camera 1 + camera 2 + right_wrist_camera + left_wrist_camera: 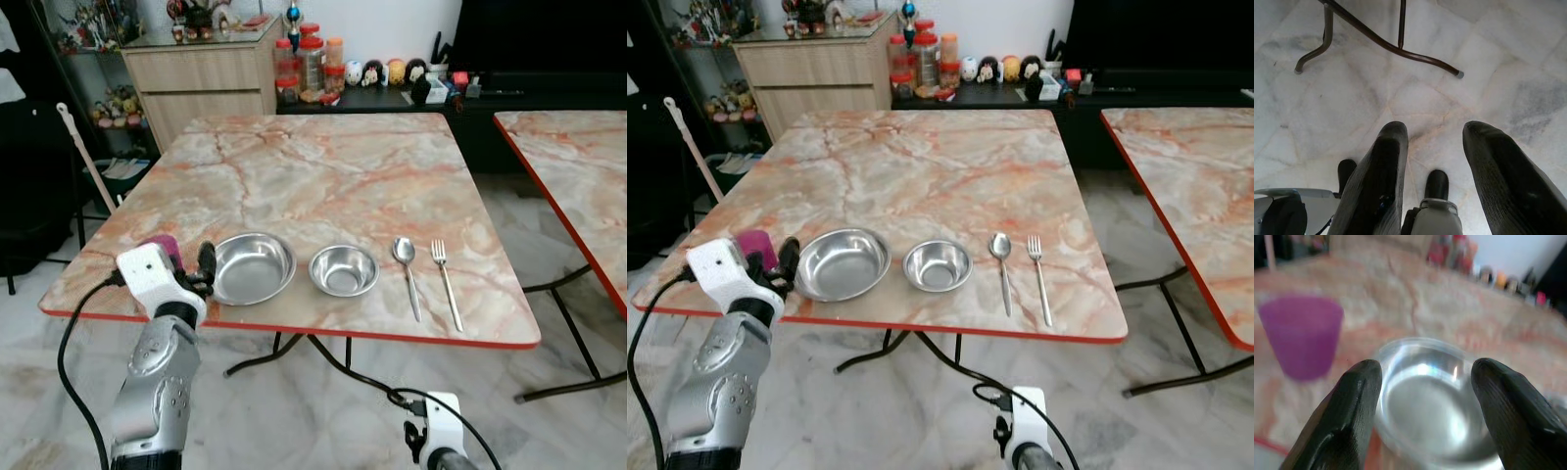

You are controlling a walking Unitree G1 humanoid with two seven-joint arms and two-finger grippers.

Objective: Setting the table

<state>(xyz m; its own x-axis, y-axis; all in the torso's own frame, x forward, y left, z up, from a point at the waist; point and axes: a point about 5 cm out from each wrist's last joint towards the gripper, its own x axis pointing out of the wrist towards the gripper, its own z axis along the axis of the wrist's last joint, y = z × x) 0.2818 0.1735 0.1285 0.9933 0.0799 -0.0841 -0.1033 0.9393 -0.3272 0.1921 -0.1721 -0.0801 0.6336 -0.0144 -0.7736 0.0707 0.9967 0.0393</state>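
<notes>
The left gripper [1422, 396], fingers spread and empty, hovers at the tabletop's [323, 166] near edge by the larger steel bowl [253, 266]. Light, stiff, probably slippery: pinch its rim. Purple cup [1300, 335] stands beside. Right gripper [1432, 161] hangs spread, idle.

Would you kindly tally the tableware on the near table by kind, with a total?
Steel bowls: 2, the larger bowl and the smaller bowl
Spoon: 1
Fork: 1
Purple cup: 1
Total: 5
</notes>
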